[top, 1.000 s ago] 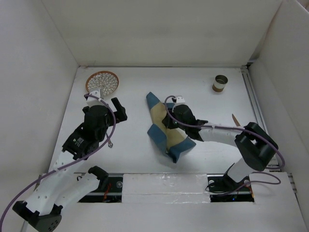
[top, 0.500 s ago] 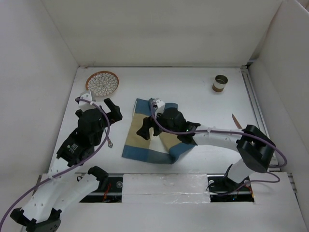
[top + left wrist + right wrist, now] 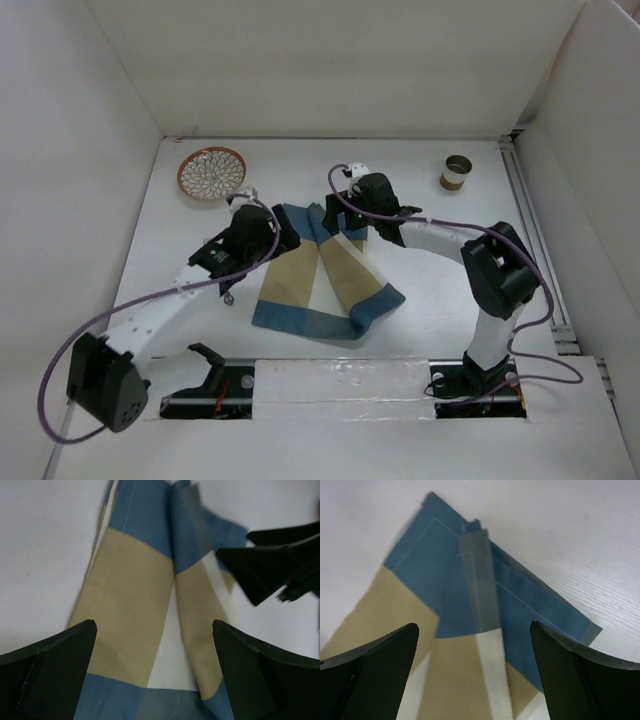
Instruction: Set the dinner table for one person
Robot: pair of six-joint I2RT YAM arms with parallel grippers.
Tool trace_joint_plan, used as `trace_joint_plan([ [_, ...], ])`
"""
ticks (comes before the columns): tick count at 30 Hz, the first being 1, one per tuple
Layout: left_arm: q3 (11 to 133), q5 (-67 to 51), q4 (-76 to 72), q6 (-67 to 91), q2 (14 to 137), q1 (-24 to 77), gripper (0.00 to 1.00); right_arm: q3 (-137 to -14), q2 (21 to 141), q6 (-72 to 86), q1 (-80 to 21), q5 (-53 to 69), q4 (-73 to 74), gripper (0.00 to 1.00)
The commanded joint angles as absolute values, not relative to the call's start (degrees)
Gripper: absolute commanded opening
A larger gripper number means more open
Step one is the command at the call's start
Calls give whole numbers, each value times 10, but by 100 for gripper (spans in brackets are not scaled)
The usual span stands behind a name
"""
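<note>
White dinner table point(image 3: 440, 290), white wall panels point(image 3: 340, 70), rumpled checked placemat point(image 3: 295, 285), left tool point(image 3: 154, 630) and right tool point(image 3: 474, 630) apart.

The left arm point(image 3: 150, 320) and right arm point(image 3: 440, 238) have white links, black joint housings, looping purple cables point(image 3: 55, 360) and matte black wedge-shaped tool fingers point(image 3: 50, 675).

The table point(image 3: 440, 310) is a large, flat, rectangular top with a plain, matte white surface. It lies level and forms the floor of the enclosure. Upright white panels wall its left, far and right edges. Seen close in the right wrist view, the surface shows a fine linear grain.
</note>
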State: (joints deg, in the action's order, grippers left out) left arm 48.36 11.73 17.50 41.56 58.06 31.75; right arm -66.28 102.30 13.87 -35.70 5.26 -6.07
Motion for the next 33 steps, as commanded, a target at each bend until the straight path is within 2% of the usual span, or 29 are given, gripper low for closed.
trace_joint_plan([
  [1, 454, 64, 127, 452, 636, 322, 100, -703, 1061, 100, -341, 121, -29, 99],
  [8, 414, 51, 77, 478, 735, 322, 100, -727, 1116, 89, -324, 166, -29, 99],
  [14, 414, 104, 98, 503, 836, 333, 100, -732, 1143, 89, -324, 180, -29, 91],
  [17, 426, 120, 109, 516, 894, 339, 100, -737, 1154, 89, -324, 180, -29, 79],
  [21, 469, 156, 154, 535, 950, 360, 100, -737, 1154, 89, -324, 186, -29, 55],
  [22, 475, 156, 161, 535, 957, 367, 100, -732, 1154, 89, -324, 186, -29, 43],
  [23, 489, 165, 174, 541, 964, 367, 100, -732, 1154, 89, -319, 186, -29, 37],
  [24, 495, 165, 183, 550, 978, 367, 100, -732, 1154, 89, -319, 192, -29, 24],
  [28, 520, 165, 213, 563, 1004, 367, 100, -722, 1131, 89, -307, 192, -29, 0],
  [33, 509, 165, 213, 574, 997, 367, 100, -702, 1048, 94, -269, 136, 0, 0],
])
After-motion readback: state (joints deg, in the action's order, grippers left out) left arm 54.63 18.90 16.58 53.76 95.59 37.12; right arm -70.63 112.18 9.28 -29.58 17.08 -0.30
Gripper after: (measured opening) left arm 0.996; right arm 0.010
